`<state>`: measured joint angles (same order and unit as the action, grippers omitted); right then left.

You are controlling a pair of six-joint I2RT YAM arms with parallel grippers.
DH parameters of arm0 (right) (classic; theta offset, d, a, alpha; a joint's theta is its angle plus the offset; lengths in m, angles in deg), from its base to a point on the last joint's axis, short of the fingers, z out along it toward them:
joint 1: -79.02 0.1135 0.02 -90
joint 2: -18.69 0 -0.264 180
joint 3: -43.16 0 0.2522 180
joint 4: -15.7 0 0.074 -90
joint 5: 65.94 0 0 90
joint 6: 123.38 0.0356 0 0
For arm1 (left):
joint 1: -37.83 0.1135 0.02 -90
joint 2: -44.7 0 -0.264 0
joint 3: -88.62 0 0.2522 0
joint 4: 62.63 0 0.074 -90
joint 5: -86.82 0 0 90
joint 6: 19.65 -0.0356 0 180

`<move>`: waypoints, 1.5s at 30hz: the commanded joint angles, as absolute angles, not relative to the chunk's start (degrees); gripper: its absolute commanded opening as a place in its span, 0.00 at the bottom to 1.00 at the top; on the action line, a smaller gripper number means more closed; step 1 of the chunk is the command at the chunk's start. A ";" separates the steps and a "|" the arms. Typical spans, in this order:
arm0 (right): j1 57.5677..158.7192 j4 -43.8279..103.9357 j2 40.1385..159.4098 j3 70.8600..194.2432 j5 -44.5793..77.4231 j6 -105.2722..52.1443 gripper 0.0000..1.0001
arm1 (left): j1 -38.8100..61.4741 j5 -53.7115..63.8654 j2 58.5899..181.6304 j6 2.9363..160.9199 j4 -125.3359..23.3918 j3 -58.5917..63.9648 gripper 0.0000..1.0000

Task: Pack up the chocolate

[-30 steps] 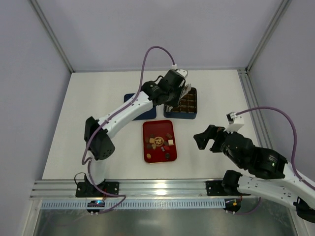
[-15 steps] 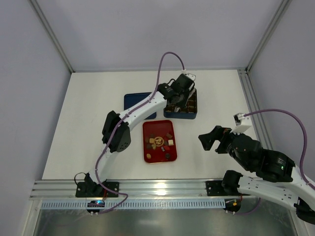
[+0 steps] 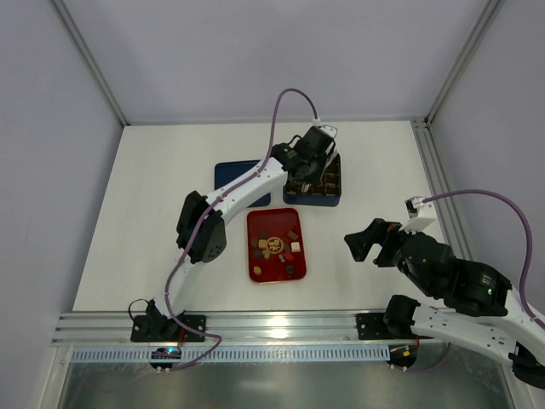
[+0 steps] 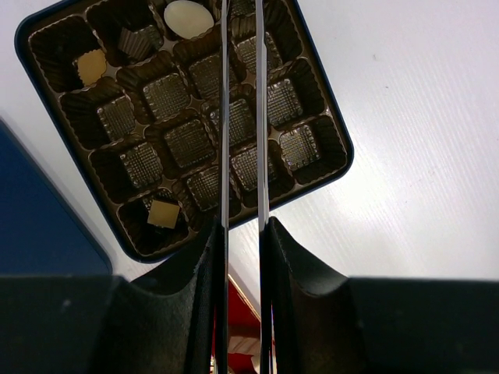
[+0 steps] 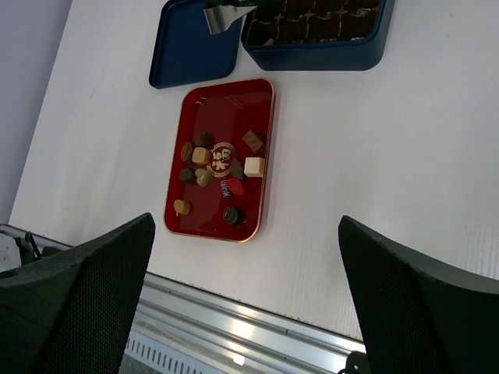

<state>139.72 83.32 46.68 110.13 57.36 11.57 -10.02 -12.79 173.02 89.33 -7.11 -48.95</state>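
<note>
My left fingers hung over the box, their blades a narrow gap apart. The tips ran off the top of the wrist view, so I could not tell whether they gripped anything. My right fingers were spread wide and empty, above the tabletop and well apart from the tray.

The main risk, I judged, was the thin blades catching a ridge between cells on the way down. That could drag the liner or leave a piece tilted across two cells. Loose chocolate lay clustered in the tray, some pieces touching, so pinching one might push its neighbours.

I counted four pieces in the box: two tan squares, one dark, one cream oval. The tray held roughly a dozen. There was one box, one tray and one lid beside the box.
</note>
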 commanded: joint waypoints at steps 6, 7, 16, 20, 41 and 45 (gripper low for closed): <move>139.93 82.63 46.12 110.62 57.99 11.71 1.00 | -9.63 -13.12 172.94 88.54 -10.46 -51.36 0.24; 140.01 82.46 46.12 110.62 57.99 11.80 1.00 | -9.72 -13.20 172.85 88.54 -10.37 -51.36 0.27; 140.01 82.54 45.85 110.35 57.81 11.88 1.00 | -9.63 -13.20 172.59 88.10 -10.37 -51.44 0.37; 140.01 82.54 45.94 110.27 57.90 11.88 1.00 | -9.63 -13.03 172.50 87.93 -10.29 -51.71 0.40; 140.01 76.75 48.22 106.76 56.06 11.18 1.00 | -9.54 -12.85 156.70 91.35 -6.78 -44.33 0.41; 140.01 74.29 49.72 105.70 54.83 11.01 1.00 | -9.28 -14.34 150.72 95.13 -1.86 -38.01 0.40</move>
